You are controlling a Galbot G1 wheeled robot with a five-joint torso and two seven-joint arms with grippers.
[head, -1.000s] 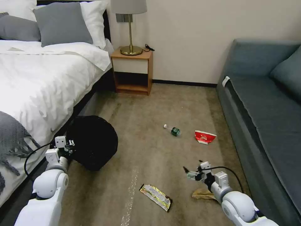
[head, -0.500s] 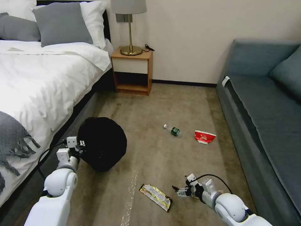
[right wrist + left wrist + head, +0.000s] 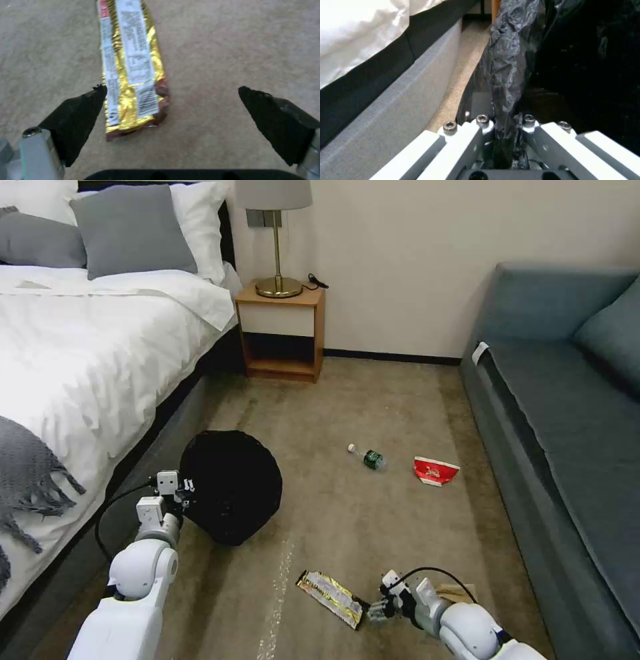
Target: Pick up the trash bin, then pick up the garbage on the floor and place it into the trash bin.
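Already the trash bin [image 3: 231,487] was held off the carpet [image 3: 347,400] by the left hand [image 3: 185,497], whose fingers were pinched on the bin's rim through the crinkled black liner [image 3: 506,62], as was seen in the left wrist view. Over the last second the bin had been carried away from the bed [image 3: 80,340] toward the middle of the floor, nearer to the litter.

Meanwhile the right hand [image 3: 375,611] had been swung leftward and lowered, away from the crumpled brown paper [image 3: 460,592], which was now partly hidden behind the arm. It was brought to the near end of the gold-yellow snack wrapper [image 3: 331,597]. In the right wrist view the dark fingertips [image 3: 80,112] were spread wide, one still above the wrapper's [image 3: 133,65] edge and the other well apart from it; nothing was gripped.

The wrapper was therefore judged to be the first item chosen, with its pick-up only being lined up. The small clear bottle [image 3: 367,456] and the red-and-white carton [image 3: 435,471] lay untouched farther off, near the sofa [image 3: 560,400]. No garbage could be seen in the bin, so the collecting part of the task was taken as barely begun.
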